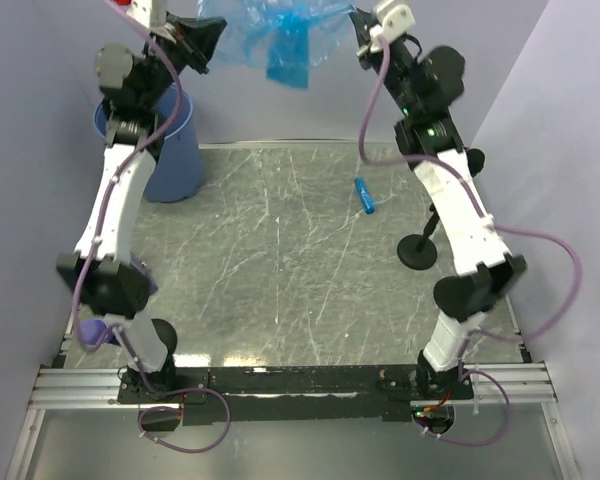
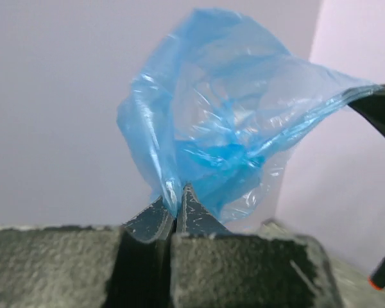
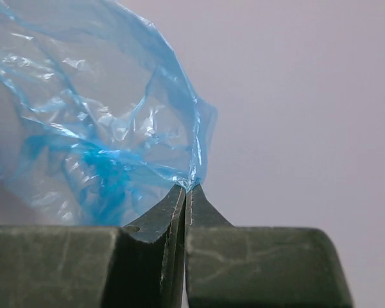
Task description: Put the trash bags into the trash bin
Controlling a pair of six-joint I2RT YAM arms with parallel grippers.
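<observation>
A thin translucent blue trash bag (image 1: 280, 35) hangs spread between both grippers, high above the far edge of the table. My left gripper (image 1: 212, 38) is shut on the bag's left edge, and in the left wrist view the film (image 2: 224, 128) is pinched between the closed fingertips (image 2: 178, 192). On the right, my right gripper (image 1: 362, 25) is shut on the bag's other edge (image 3: 196, 173). The bag's folded darker middle (image 1: 288, 62) droops down. The blue trash bin (image 1: 170, 150) stands at the table's far left, partly hidden behind the left arm. A small rolled blue trash bag (image 1: 365, 195) lies on the table.
A black round-based stand (image 1: 420, 245) sits on the table by the right arm. The grey scratched tabletop (image 1: 280, 280) is bordered by pale walls at the back and right.
</observation>
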